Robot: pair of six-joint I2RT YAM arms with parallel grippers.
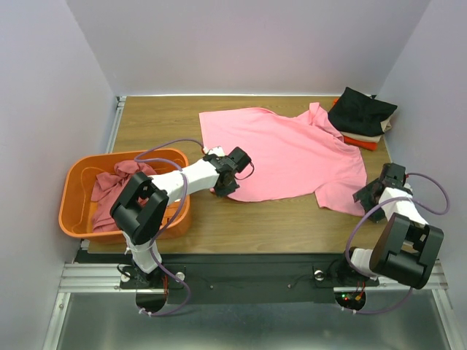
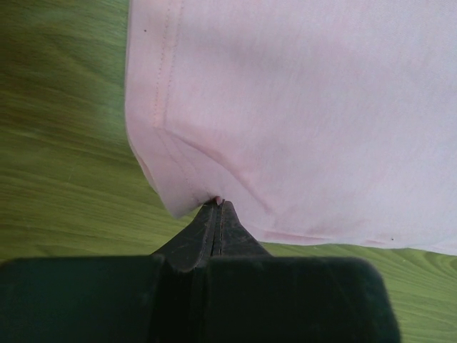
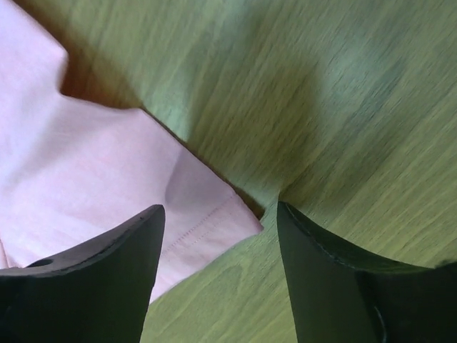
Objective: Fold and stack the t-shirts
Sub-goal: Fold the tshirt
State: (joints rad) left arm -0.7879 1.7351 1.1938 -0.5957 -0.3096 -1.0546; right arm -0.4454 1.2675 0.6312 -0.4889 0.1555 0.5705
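Workspace: a wood-grain table [image 1: 255, 233], boxed in on three sides by plain pale lavender walls [image 1: 241, 44]. Aluminium rails [image 1: 255, 281] run along the near edge, where both arm bases are bolted, and one more follows the table's left side. The light is even, with only soft shadows under the arms.

On the surface I see the light pink t-shirt [image 1: 292, 153] spread open across the middle and right of the table. Its collar end points to the right, and the cloth is wrinkled around the collar. The folded stack sits in the far right corner: the black t-shirt [image 1: 361, 109] on top, the beige t-shirt [image 1: 368, 136] beneath it and the red-orange t-shirt [image 1: 363, 144] at the bottom. Only the edges of the lower two show. A pink sleeve lies just beside the stack; I cannot tell whether they touch.

The orange basket [image 1: 73, 197] stands at the near left of the table, with the rose t-shirt [image 1: 109, 189] crumpled inside it.

The left gripper [image 1: 225, 179] sits low at the pink shirt's near left hem corner. In my left wrist view its jaws are pressed together, pinching the very tip of that corner.

The right gripper [image 1: 363, 197] is at the shirt's near right corner. In the right wrist view its jaws are spread apart. One finger is over the cloth and the other over bare wood, with the hem corner lying between them.
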